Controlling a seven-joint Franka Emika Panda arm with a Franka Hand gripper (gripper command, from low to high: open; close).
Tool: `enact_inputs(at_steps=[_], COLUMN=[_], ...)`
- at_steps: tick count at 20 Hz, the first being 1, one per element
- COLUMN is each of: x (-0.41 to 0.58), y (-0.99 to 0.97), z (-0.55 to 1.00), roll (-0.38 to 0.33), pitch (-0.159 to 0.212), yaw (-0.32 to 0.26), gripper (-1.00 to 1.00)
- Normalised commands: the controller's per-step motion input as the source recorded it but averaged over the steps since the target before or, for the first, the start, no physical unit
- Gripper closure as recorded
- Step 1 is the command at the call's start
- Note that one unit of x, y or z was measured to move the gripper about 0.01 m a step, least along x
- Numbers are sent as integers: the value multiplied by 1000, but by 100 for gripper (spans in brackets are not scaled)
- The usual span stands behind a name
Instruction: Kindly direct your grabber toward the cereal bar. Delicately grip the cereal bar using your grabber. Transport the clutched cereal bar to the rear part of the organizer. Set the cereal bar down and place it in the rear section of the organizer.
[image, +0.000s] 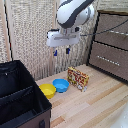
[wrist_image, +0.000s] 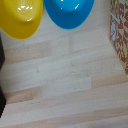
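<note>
Our jaws (image: 61, 51) hung spread and empty, high above the tabletop (image: 100, 100), with the cereal bar (image: 78, 78) still below and beside them, ungrasped, so gripping it and carrying it to the organizer (image: 20, 95) remained.

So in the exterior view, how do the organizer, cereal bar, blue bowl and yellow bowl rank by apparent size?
1. organizer, by far the largest, though nearest the camera
2. cereal bar
3. blue bowl and yellow bowl: both look about alike, so I won't rank them.
</note>
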Motion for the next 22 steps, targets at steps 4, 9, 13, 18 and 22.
enact_inputs(at_steps=[4, 9, 13, 18, 22], x=[-25, -51, -59, -37, -39], y=[-784, -855, -702, -482, -199], z=[-253, -269, -251, -327, -365], roll=[72, 87, 72, 36, 4], pitch=[-20, 0, 0, 0, 0], yaw=[0, 0, 9, 30, 23], gripper=[-100, -100, -100, -100, -100])
